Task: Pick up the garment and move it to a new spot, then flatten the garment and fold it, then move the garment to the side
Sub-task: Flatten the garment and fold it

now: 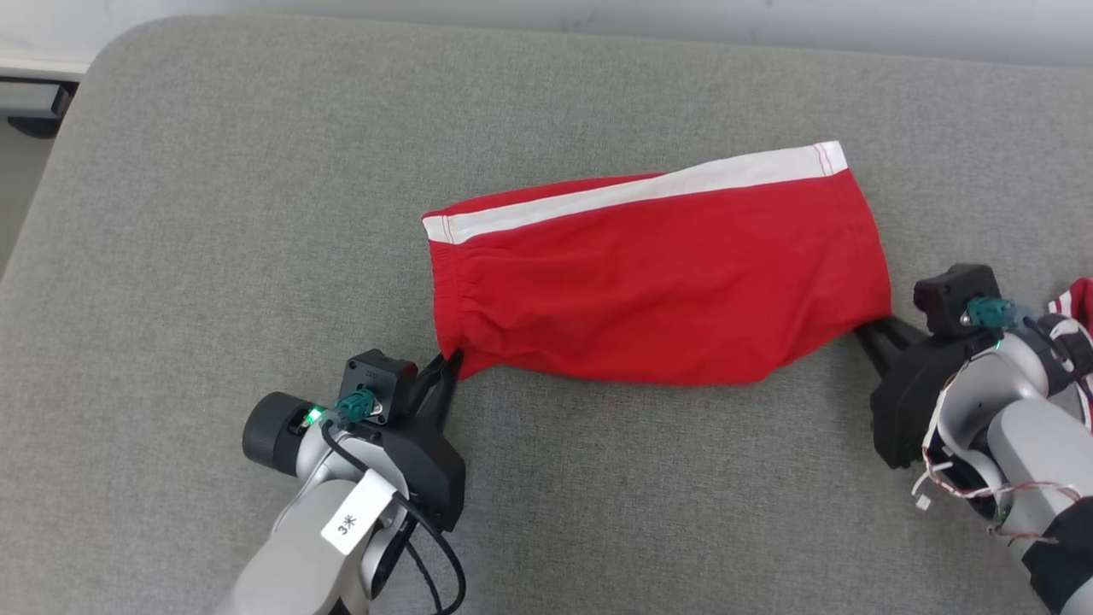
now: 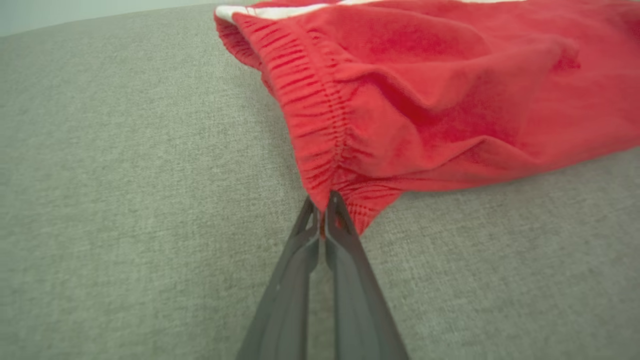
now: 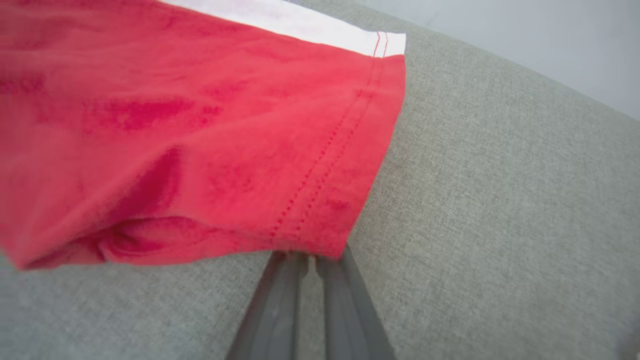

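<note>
the grey surface (image 1: 213, 213) takes most of the head view. the red shorts (image 1: 657, 282) lie on it about in the middle, in front of the robot, folded in half. their long axis goes from the robot's left to its right and climbs a little away from the robot on the right side. the waistband (image 1: 452, 290) points left, the hem (image 1: 871, 248) points right, and the white stripe (image 1: 640, 192) runs along the far edge.

the left tool (image 1: 448, 363) is closed and pinches the near corner of the waistband; red cloth shows between its fingers in the left wrist view. the right tool (image 1: 867, 329) is closed too, at the near corner of the hem. its tips are hidden under the cloth there, so the hold is likely but how deep it goes cannot be told.

both holds are on the very edge. if the arms lift or pull apart fast, a corner may slip out, and the right one seems less sure. the shorts would then hang from one tool and the fold would open. a tool may also hold only the top layer, so the lower layer drags. a small striped cloth (image 1: 1078, 301) lies by the right arm and the arm could drag it along.
</note>
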{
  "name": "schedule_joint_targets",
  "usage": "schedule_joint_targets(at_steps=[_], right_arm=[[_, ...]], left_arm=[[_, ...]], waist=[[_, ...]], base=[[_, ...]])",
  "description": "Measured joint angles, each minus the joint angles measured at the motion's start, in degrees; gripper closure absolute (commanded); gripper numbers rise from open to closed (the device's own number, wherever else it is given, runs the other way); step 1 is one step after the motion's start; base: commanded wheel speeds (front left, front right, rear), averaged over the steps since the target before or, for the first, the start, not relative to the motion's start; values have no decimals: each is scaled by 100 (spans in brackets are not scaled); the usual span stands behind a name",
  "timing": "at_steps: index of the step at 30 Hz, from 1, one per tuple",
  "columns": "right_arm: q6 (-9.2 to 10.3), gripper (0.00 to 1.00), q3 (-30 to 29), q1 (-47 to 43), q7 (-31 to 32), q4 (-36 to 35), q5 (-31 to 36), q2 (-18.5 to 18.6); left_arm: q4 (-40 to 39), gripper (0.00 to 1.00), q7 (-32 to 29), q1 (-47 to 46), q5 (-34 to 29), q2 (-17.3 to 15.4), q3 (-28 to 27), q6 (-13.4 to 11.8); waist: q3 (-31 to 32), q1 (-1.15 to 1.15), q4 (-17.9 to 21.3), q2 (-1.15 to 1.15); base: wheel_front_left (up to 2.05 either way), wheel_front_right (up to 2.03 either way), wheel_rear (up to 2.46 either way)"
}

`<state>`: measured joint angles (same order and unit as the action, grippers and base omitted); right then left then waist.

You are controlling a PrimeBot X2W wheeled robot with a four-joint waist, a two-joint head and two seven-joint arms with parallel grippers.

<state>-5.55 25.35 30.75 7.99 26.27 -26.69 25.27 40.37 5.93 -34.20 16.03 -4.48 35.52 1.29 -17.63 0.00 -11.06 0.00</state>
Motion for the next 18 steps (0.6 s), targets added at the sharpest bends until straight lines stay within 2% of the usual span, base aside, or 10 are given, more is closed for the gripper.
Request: schedule_joint_targets(at_steps=[8,13,18], right_arm=[[57,100,-54,-432,-166,-291,-3,36],[162,100,-101,-920,-241,-523,-76,81],[279,100,-107,-1486,-255,-882,-171,78]], left_arm=[[-32,100,75,188,-7,-265,21,82],[-87,100,76,435,-15,-341,74,127],[-230,100,90,688,-59,-575,168,179]], waist=[[213,0,88,0],[381,0,137,0],[542,0,189,0]], base=[[0,0,0],[0,0,0],[0,0,0]])
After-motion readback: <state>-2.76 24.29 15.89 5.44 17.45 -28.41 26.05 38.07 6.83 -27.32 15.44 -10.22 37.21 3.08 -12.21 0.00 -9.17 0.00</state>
